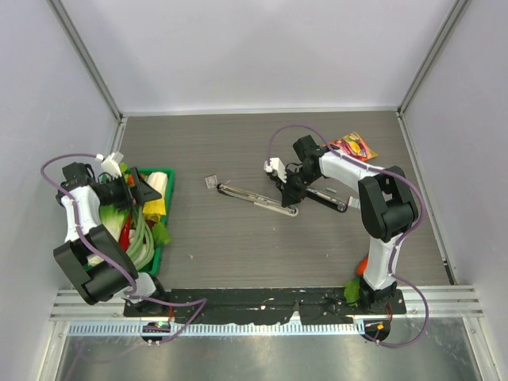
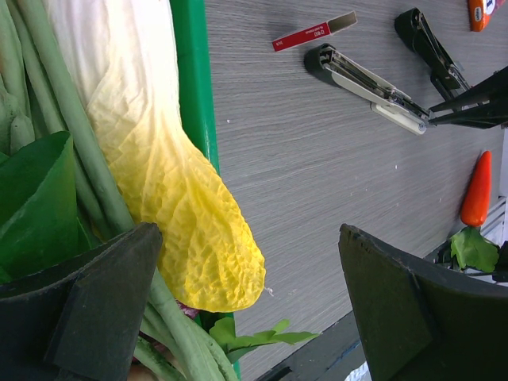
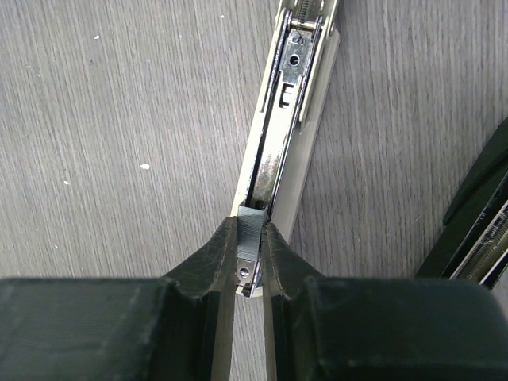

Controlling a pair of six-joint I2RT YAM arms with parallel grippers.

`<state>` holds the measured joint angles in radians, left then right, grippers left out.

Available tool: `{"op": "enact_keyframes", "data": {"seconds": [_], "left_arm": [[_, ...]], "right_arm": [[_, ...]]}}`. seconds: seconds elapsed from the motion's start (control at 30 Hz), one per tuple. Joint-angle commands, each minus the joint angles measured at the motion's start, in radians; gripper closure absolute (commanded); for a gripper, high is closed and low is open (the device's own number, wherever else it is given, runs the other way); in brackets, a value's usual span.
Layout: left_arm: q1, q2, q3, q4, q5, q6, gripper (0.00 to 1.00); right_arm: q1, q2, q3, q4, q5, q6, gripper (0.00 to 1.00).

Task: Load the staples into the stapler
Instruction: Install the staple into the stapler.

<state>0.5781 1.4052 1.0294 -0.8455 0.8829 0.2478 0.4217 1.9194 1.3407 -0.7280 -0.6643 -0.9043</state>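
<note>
One silver stapler (image 1: pixel 258 197), one black stapler (image 1: pixel 326 196), one red-labelled staples box (image 2: pixel 313 33); right hand (image 3: pixel 251 240) pinched a grey staple strip (image 3: pixel 252 225), left hand (image 2: pixel 250 242) gaped empty.

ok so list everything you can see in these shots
open stapler: 1, silver and black, mid table
second stapler: 1, black, right of the open one
staples box: 1, red and white, by the open stapler's left end
staple strip: 1, grey, over the open stapler's channel
snack packet: 1, orange-red, far right
tray: 1, green, left, holding cabbage and green stalks
carrot: 1, orange, near right arm base
left hand: 1, black, open, above tray
right hand: 1, black, shut on staple strip
</note>
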Motion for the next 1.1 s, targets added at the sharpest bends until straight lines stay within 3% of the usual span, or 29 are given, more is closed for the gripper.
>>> {"op": "enact_keyframes", "data": {"seconds": [0.0, 0.33, 0.9, 1.07], "left_arm": [[0.009, 0.012, 0.012, 0.002, -0.009, 0.019, 0.0], [0.008, 0.009, 0.012, 0.0, -0.007, 0.019, 0.0], [0.009, 0.009, 0.014, -0.001, -0.009, 0.019, 0.0], [0.009, 0.011, 0.014, 0.002, -0.01, 0.021, 0.0]], "right_arm": [[0.012, 0.029, 0.021, -0.063, 0.015, -0.044, 0.92], [0.019, 0.058, 0.02, -0.064, 0.043, -0.03, 0.9], [0.02, 0.017, -0.008, -0.044, 0.052, -0.005, 0.71], [0.019, 0.007, -0.009, -0.044, 0.046, -0.005, 0.69]]}}
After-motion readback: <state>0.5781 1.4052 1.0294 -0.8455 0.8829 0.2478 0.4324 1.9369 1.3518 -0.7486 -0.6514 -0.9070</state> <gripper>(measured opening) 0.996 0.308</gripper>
